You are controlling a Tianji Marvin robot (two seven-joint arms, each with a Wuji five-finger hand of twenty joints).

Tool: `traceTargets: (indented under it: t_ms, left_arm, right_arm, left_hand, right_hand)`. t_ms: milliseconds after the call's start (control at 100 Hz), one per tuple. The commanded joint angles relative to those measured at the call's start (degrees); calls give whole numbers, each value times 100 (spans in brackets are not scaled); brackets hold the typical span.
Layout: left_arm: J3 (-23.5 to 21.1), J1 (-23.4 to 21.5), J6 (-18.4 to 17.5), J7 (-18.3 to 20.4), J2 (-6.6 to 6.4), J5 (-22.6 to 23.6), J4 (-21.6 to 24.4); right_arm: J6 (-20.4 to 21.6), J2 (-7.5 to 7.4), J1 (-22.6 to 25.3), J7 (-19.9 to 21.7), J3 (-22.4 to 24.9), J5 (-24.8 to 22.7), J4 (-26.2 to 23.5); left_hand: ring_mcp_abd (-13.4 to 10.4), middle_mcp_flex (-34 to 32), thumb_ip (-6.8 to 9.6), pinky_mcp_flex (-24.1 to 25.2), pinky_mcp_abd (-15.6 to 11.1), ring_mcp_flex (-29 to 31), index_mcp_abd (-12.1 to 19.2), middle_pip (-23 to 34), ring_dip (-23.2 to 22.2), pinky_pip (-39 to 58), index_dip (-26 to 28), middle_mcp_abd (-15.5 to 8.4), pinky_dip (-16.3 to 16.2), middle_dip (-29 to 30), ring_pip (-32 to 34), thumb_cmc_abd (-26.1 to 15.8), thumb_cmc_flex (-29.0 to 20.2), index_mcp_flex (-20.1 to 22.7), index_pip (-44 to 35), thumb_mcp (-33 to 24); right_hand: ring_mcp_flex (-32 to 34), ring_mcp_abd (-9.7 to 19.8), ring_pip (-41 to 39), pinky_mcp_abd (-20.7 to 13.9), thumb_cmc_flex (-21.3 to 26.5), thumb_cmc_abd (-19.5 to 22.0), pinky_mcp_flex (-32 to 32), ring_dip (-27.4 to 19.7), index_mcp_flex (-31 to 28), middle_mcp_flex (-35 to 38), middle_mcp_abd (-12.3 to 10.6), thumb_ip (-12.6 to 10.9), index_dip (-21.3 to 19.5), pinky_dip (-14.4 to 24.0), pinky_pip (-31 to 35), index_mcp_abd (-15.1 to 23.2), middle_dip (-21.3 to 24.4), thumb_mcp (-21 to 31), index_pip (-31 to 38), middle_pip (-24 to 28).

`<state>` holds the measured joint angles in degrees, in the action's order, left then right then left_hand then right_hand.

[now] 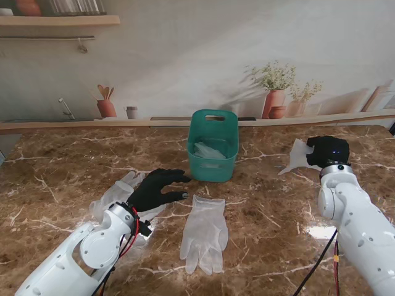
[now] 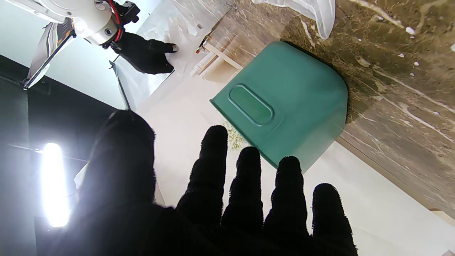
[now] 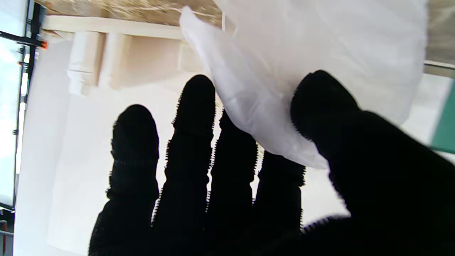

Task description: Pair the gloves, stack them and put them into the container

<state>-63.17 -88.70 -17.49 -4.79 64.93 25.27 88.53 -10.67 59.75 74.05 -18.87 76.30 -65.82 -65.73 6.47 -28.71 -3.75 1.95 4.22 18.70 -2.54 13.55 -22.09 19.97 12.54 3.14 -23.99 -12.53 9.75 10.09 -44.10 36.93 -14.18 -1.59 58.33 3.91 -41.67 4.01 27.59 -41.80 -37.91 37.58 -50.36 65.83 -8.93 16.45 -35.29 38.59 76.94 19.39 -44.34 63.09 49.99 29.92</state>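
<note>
Here the black-gloved left hand (image 1: 157,188), fingers spread and empty, hovers over a translucent white glove (image 1: 117,194); the flat white glove pair (image 1: 205,233) lies just right, pointing toward me, green plastic container (image 1: 213,145) beyond.

The black-gloved right hand (image 1: 328,151) pinches another thin white glove (image 1: 297,155) between thumb and fingers.

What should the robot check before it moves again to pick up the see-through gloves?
1. Left hand free to grasp: ok, fingers spread, holding nothing.
2. Glove under the left hand within reach: ok, the hand is right over it.
3. Middle glove lying flat and apart: ok.
4. Right hand has its glove: ok, pinched between thumb and fingers.
5. Green container upright and open: ok.
6. Room in the container: ok, though something clear already lies inside.
</note>
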Motion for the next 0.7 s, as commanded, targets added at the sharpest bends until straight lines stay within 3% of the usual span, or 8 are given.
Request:
traceTargets:
  t_ms: [0, 280, 490, 690]
  left_arm:
    - [21, 7, -5, 39, -4, -35, 34]
    - [140, 103, 94, 187, -10, -176, 115]
    - [267, 219, 259, 270, 3, -311, 106]
    - [309, 129, 244, 314, 19, -590, 328]
  right_arm:
    - [77, 52, 280, -21, 70, 41, -259]
    - [342, 216, 1376, -151, 408, 113, -1864]
    - [449, 337, 1876, -327, 176, 443, -2551]
    - [535, 338, 2294, -520, -45, 236, -3089]
  left_hand:
    - [-319, 21, 132, 84, -22, -158, 164, -148, 76, -168, 75, -130, -92, 76, -221, -216, -114, 43, 8, 258]
    - [-252, -31, 140, 63, 53, -102, 55, -112, 45, -5, 51, -80, -195, 49, -180, -80, -147, 15, 38, 245]
    - [-103, -50, 149, 89, 179, -121, -115, -68, -21, 224, -4, -6, -327, 7, -125, 139, -142, -50, 91, 249]
    - [-19, -104, 141, 196, 395, -184, -220, -60, -110, 404, -43, 10, -515, -72, -98, 512, 242, -108, 109, 334]
  right_hand:
    - [188, -49, -109, 37, 127, 34, -56, 108, -154, 168, 11, -14, 57, -23, 217, 4, -86, 175, 148, 80]
    - [197, -64, -99, 55, 119, -6, -49, 109, -148, 177, 36, -24, 118, -52, 217, -65, -87, 166, 158, 57]
    - [214, -90, -103, 83, 130, -36, -39, 122, -159, 192, 69, -37, 153, -73, 206, -97, -101, 178, 179, 48]
    - [224, -85, -105, 108, 131, -55, -50, 134, -171, 212, 52, -39, 184, -84, 211, -83, -109, 178, 192, 36]
